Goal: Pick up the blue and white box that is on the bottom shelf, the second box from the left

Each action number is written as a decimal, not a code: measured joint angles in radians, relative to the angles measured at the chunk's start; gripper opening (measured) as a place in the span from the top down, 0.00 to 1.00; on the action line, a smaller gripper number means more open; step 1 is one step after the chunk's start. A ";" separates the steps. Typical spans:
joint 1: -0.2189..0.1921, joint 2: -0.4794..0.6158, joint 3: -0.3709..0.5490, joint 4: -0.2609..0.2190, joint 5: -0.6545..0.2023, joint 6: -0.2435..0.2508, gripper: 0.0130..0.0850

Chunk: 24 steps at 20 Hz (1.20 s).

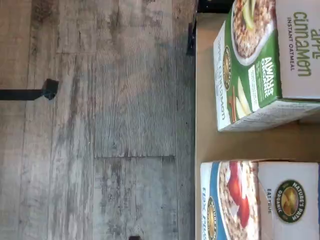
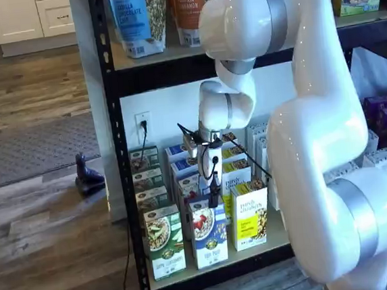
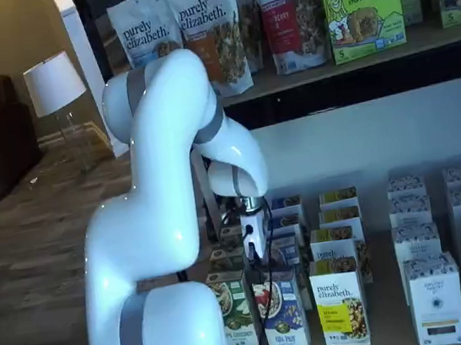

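Blue and white box (image 2: pixel 209 235) stands upright at the front edge of the bottom shelf (image 2: pixel 211 269) — green-and-white carton (image 2: pixel 164 242) on one side, yellow carton (image 2: pixel 250 215) on the other. Gripper (image 2: pixel 214 199) hangs just above the box; whether its fingers are open or closed cannot be judged.

Mock shop set in a home: black metal rack (image 2: pixel 114 125) stocked in rows with cereal cartons (image 3: pixel 341 298) and granola bags (image 3: pixel 203 31); wood-plank floor (image 1: pixel 100 120); table lamp (image 3: pixel 53 85) at ten o'clock; white cabinets (image 2: pixel 30 17).
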 joint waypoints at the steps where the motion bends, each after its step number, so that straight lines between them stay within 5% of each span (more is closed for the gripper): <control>1: 0.000 0.002 -0.006 -0.013 0.010 0.011 0.00; 6: 0.000 0.031 -0.051 -0.066 0.049 0.058 0.00; 24: -0.016 0.184 -0.216 -0.090 0.058 0.062 0.00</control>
